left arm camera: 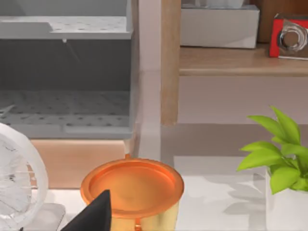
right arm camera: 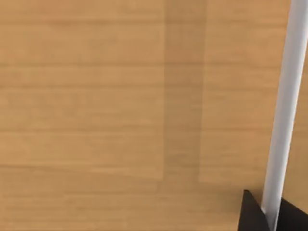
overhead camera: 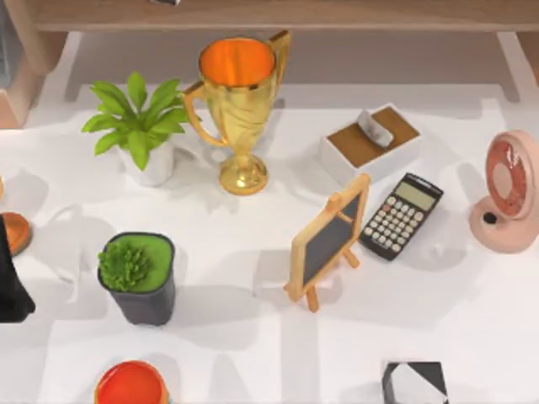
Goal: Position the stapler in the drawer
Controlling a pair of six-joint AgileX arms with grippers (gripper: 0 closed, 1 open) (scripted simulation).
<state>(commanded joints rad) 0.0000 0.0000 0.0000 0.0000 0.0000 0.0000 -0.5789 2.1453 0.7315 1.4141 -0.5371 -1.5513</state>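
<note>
White table [overhead camera: 253,345] below a wooden shelf unit [overhead camera: 278,13]. Stock: gold trophy [overhead camera: 238,101], leafy plant [overhead camera: 139,126], succulent in dark pot [overhead camera: 139,276], small chalkboard easel [overhead camera: 330,240], calculator [overhead camera: 402,215], pink fan [overhead camera: 508,189]. No legible writing. Tissue sticks out of the brown-topped white box [overhead camera: 370,147]. Left arm [overhead camera: 13,278] at the table's left edge; right gripper [overhead camera: 414,383] at the bottom edge; finger state of both cannot be told.

You see a shiny gold metal trophy [overhead camera: 238,105] on a smooth white tabletop [overhead camera: 253,337]. The little easel [overhead camera: 328,240] has a light wood frame around a dull dark board. The calculator [overhead camera: 402,215] looks like black plastic. The fan [overhead camera: 508,192] is smooth pink plastic. The shelf [left arm camera: 240,60] is plain matt wood
</note>
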